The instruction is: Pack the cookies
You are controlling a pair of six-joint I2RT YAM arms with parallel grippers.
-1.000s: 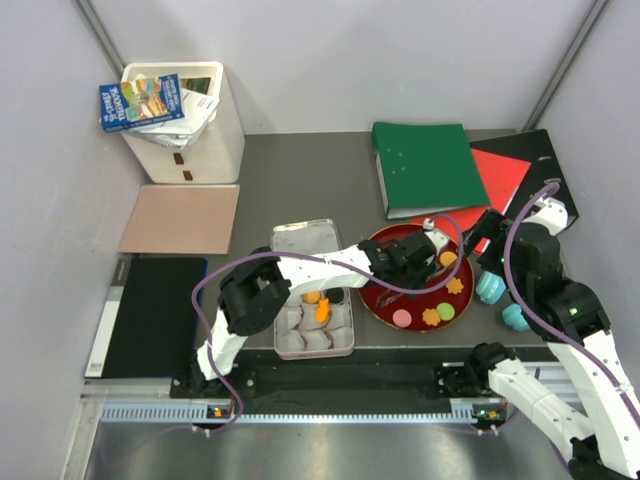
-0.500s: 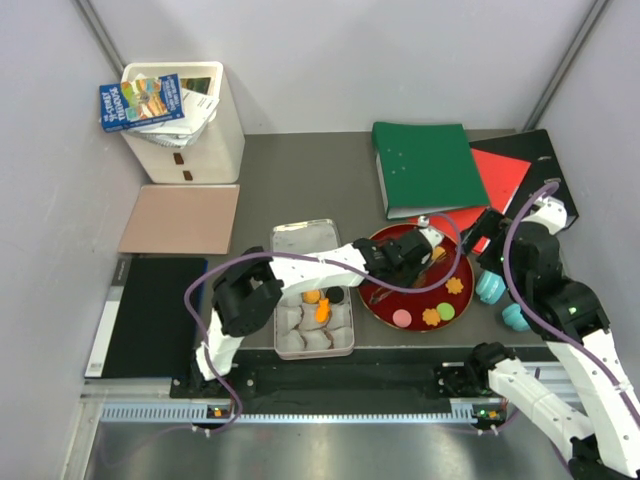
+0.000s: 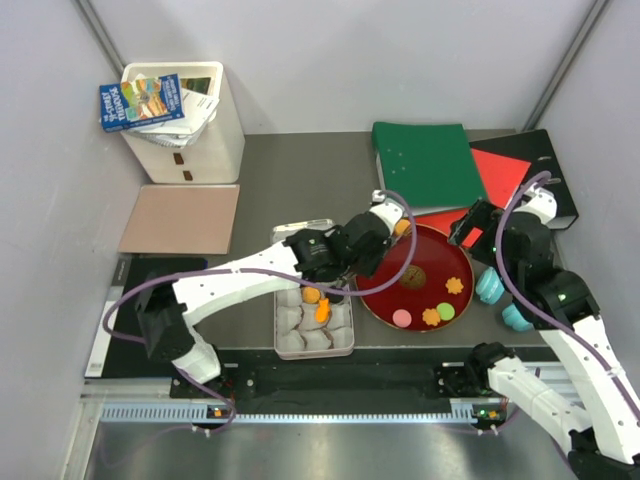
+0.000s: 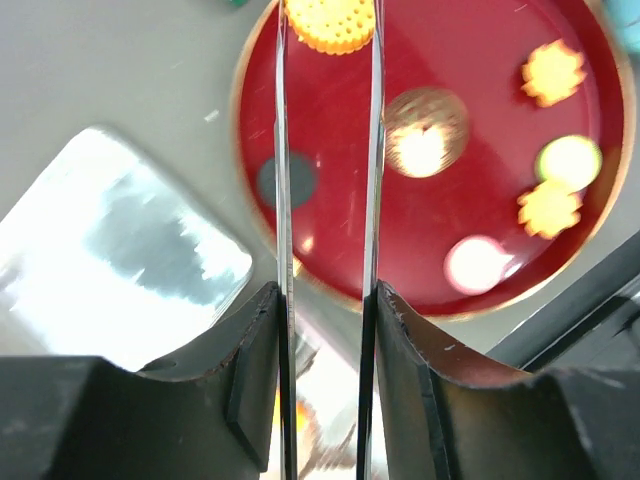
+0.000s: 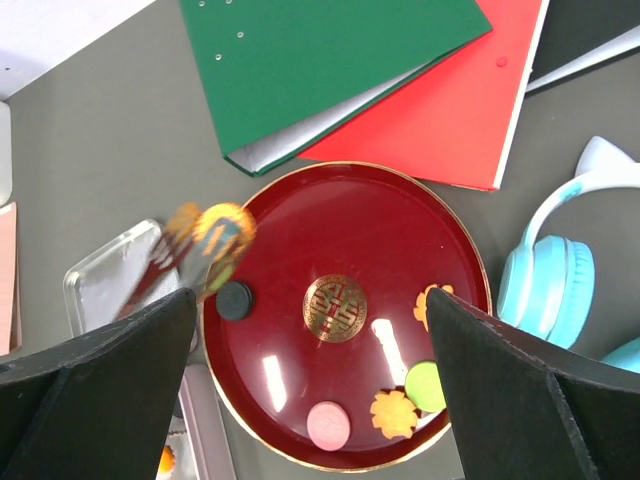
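Left gripper (image 4: 329,12) holds tongs pinching 1 orange cookie (image 5: 222,228) above the plate's (image 5: 330,220) left rim, beside the tin (image 5: 105,280). Right gripper (image 5: 310,300) hangs wide apart, empty, by the plate's upper-right rim.

Your cookies (image 5: 432,300) lie flat on the red plate (image 5: 400,230): a black round (image 5: 234,299), one pink (image 5: 329,425), one green (image 5: 425,380), two orange flowers (image 5: 390,408); an orange round (image 5: 222,228) hangs blurred over its left rim. Two orange pieces (image 3: 321,312) sit in the tin (image 3: 277,335).

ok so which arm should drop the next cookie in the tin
Left: the left tool grips tongs pinching an orange cookie, with the tin on its side; the right tool is open, empty.
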